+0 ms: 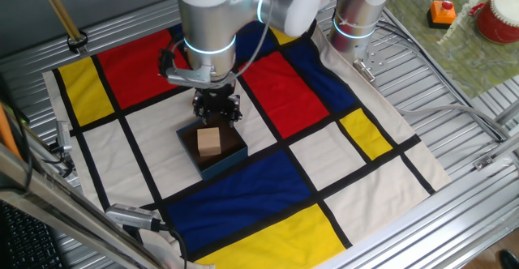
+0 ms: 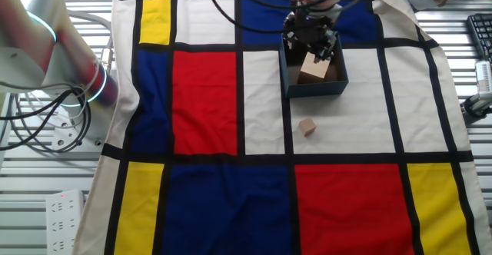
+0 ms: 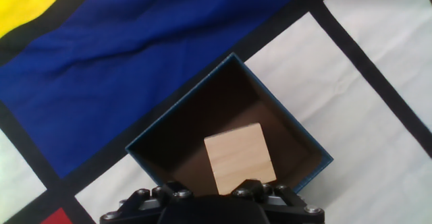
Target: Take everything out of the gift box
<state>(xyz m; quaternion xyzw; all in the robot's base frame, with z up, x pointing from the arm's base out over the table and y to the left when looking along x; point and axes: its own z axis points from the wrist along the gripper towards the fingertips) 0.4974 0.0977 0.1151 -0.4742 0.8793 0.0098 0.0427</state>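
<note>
The gripper hangs just above the far edge of the gift box, which sits on a white square of the patterned cloth. A light wooden block lies inside the box, turned at an angle to the brown walls. The fingers stand apart from the block; the hand view shows it inside the box, below them. A second, smaller wooden block lies on the cloth, near the box but outside it.

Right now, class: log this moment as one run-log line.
tool: above gift box, state empty | in box: wooden block | out: small block on cloth | status: unfinished
</note>
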